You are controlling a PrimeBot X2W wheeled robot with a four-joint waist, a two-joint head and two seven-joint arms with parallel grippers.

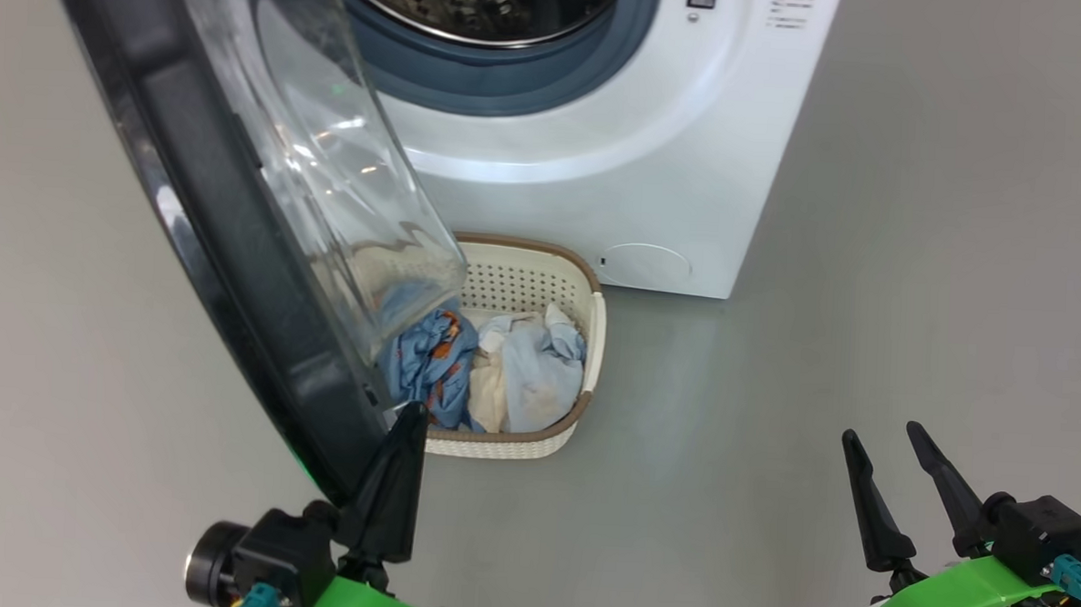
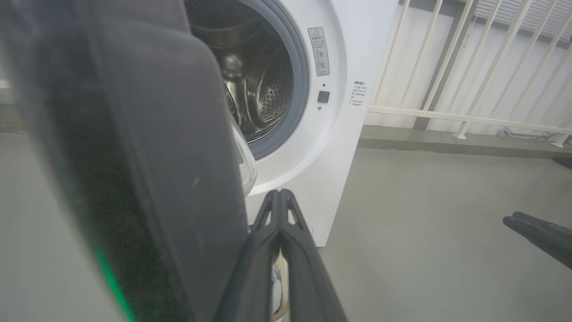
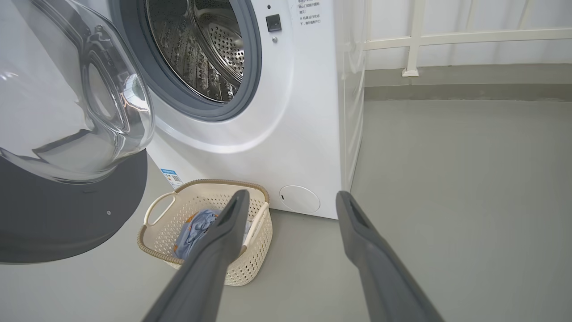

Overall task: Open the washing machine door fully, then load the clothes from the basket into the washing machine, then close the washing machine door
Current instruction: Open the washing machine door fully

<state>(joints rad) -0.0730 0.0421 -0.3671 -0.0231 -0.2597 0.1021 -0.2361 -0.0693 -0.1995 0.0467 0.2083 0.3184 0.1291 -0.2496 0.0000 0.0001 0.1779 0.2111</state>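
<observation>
Left pincer (image 1: pixel 411 414) was pressed shut, its two long dark fingers together in one thin point, holding nothing. Its tip was right beside the bottom edge of the washing machine door (image 1: pixel 224 235). I could not tell if it touched. Right pincer (image 1: pixel 881 432) hung low over the grey floor (image 1: pixel 869 309), well apart from the rest. Its fingers were spread wide and it held nothing.

The door stood open, swung out to the left side of the washing machine (image 1: pixel 600 187). It was big and round, with a shiny black ring and a clear glass bowl (image 1: pixel 328 148) that bulged out in the middle. The machine was white and smooth. Its round mouth had a grey-blue rubber ring (image 1: pixel 514 74), and a shiny steel drum (image 1: pixel 481 0) full of little holes sat inside.

The basket (image 1: pixel 524 266) sat on the floor just in front of the machine, partly under the door. It was cream plastic with tiny holes and a brown rim. The clothes (image 1: pixel 538 367) lay soft and crumpled inside: blue with orange bits, pale blue-white, and cream.
</observation>
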